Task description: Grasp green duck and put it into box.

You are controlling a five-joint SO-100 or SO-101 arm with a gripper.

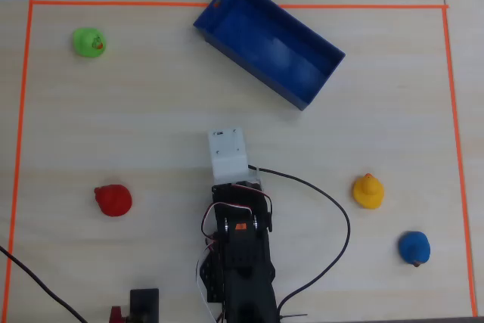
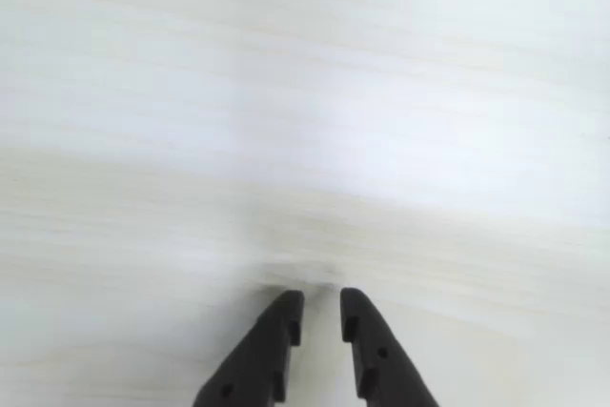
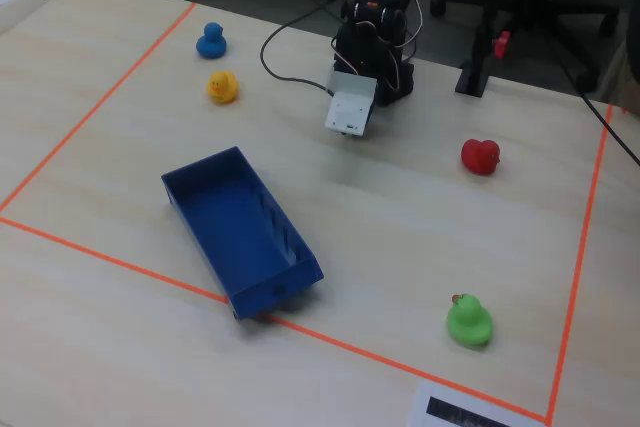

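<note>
Green duck (image 1: 89, 41): sits in the top left corner of the taped square in the overhead view, on bare wood, far from the arm. Bottom right in the fixed view (image 3: 468, 320), orange beak up.
Box (image 1: 227, 14): dark blue, open on top, low walls. Lies slanted at the top middle of the overhead view, one corner touching the orange tape. Looks empty in the fixed view (image 3: 207, 231). Well apart from the green duck.
Gripper (image 2: 322, 316): two black fingers poke in from the bottom of the wrist view, a small gap between the tips, nothing held. Only pale table under them.
Arm (image 1: 236, 251): folded up at the bottom middle of the overhead view, white part pointing toward the box.
Red duck (image 1: 113, 200): left of the arm in the overhead view.
Yellow duck (image 1: 368, 191): right of the arm in the overhead view.
Blue duck (image 1: 414, 248): near the yellow duck, lower right.
Orange tape (image 1: 23, 111): makes a big square around all the ducks.
Table (image 1: 151, 126): light wood.
Black cable (image 1: 333, 209): loops on the table right of the arm.
</note>
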